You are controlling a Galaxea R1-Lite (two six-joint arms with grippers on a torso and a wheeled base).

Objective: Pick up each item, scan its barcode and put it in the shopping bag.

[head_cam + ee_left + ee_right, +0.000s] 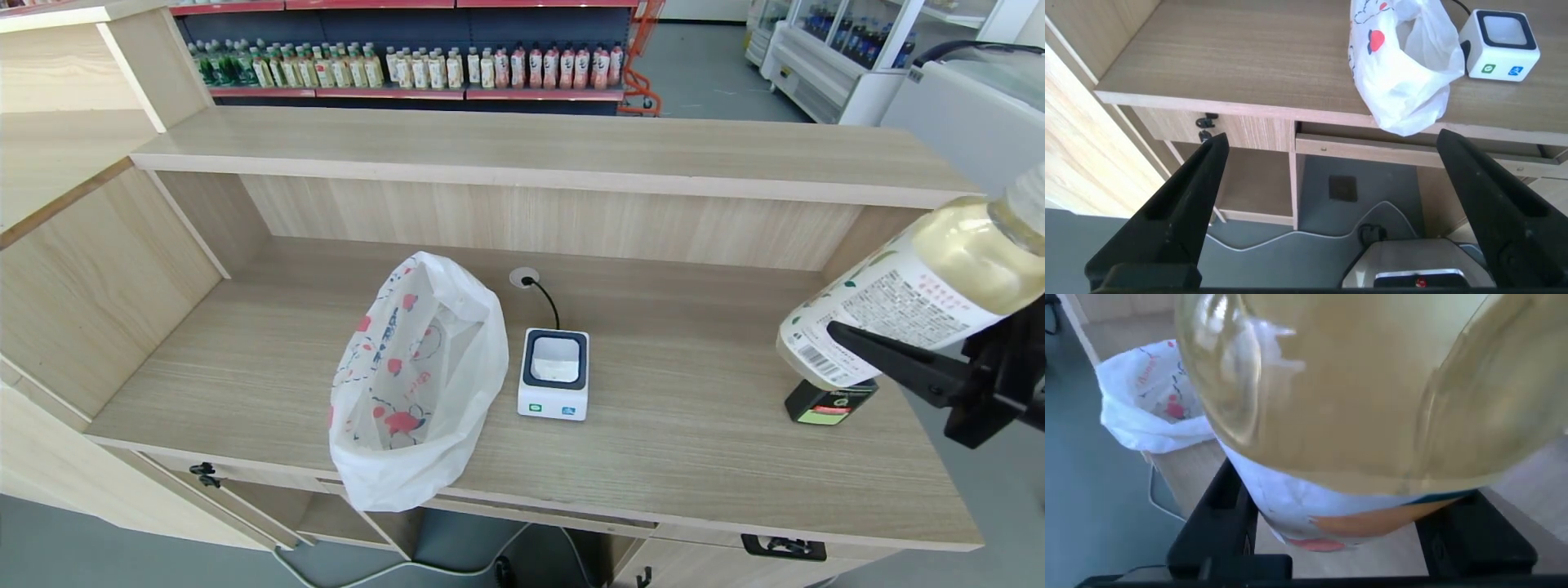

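The right gripper clamped the tilted bottle above the right end of the counter, while the left gripper hung with jaws wide apart below its front edge, near the shopping bag.

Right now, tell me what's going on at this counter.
The right gripper holds a bottle of pale drink tilted above the right end of the counter. The scanner sits mid-counter beside the open shopping bag. A small dark item stands under the bottle. The left gripper hangs open in front of the counter.
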